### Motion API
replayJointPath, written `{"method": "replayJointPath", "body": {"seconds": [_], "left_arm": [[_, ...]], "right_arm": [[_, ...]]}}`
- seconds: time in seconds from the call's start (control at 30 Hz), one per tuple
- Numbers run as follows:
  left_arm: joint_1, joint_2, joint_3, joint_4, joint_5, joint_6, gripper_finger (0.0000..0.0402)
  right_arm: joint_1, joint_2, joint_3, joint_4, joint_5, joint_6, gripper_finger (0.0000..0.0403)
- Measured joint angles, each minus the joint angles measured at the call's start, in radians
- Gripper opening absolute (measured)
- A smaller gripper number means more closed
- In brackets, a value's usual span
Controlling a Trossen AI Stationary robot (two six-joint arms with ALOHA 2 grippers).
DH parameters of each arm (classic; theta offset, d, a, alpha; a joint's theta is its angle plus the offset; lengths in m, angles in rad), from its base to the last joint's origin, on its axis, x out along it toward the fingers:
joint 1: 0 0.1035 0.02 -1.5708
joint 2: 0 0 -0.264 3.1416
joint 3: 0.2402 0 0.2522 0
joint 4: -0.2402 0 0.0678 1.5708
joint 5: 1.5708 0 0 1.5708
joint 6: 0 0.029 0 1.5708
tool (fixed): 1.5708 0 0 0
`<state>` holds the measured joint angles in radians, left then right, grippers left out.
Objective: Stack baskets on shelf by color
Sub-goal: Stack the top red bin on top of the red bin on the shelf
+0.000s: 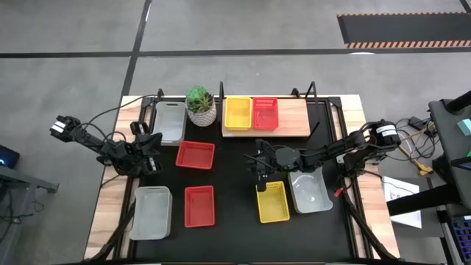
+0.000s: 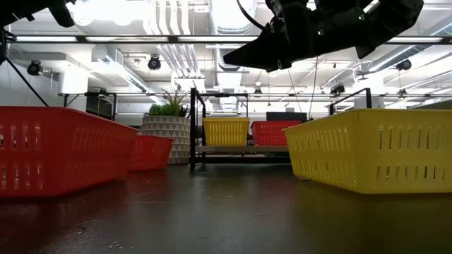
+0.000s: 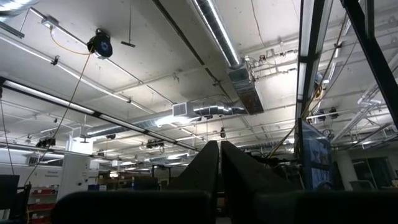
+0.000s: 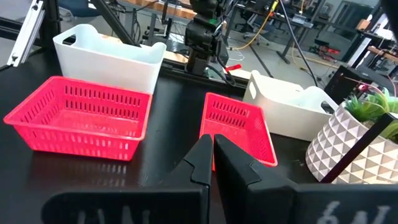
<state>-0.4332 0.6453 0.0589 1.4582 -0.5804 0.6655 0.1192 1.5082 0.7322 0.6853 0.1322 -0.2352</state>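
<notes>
While hovering above the middle of the table [image 1: 235,232], holds nothing in the right pincer [image 1: 255,165], fingers pressed fully together, just past the far end of the near yellow basket [image 1: 273,202]. Rests the left pincer [image 1: 153,152] at the left side, fingers seemingly shut and empty, beside the far grey-white basket [image 1: 170,121].

Shows the shelf [image 1: 294,118] at the far edge, already carrying one yellow basket [image 1: 238,112] and one red basket [image 1: 266,113] side by side, with the right part of the board bare. Leaves on the table two more red baskets, one far [image 1: 196,155] and one near [image 1: 199,205], a near grey-white basket [image 1: 151,212] on the left, and another grey-white basket [image 1: 310,191] on the right just beside the near yellow one. Stands a potted plant [image 1: 201,105] left of the shelf.

Looks like a moment between placements: picking the next basket. Most likely calls for spreading the right fingers, dropping onto the rim of the near yellow basket, gripping one wall, then lifting it onto the yellow one on the shelf, squared so it nests. Needs care to clear the black shelf posts and not nudge the red basket alongside.
</notes>
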Motion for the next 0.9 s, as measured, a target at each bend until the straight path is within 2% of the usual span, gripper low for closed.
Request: {"method": "replayJointPath", "body": {"seconds": [0.5, 0.7, 0.83, 0.9], "left_arm": [[0.0, 0.002, 0.0, 0.0, 0.0, 0.001, 0.0002], [0.0, 0.0, 0.0, 0.0, 0.0, 0.001, 0.0002], [0.0, -0.001, 0.0, 0.0, 0.0, 0.001, 0.0002], [0.0, -0.001, 0.0, 0.0, 0.0, 0.001, 0.0002]], "right_arm": [[0.0, 0.0, 0.0, -0.001, 0.0, 0.041, 0.0013], [0.0, 0.0, 0.0, -0.001, 0.005, 0.079, 0.0057], [0.001, 0.0, 0.0, -0.002, 0.076, 0.079, 0.0094], [0.001, 0.004, 0.024, -0.068, 0.101, 0.083, 0.011]]}}
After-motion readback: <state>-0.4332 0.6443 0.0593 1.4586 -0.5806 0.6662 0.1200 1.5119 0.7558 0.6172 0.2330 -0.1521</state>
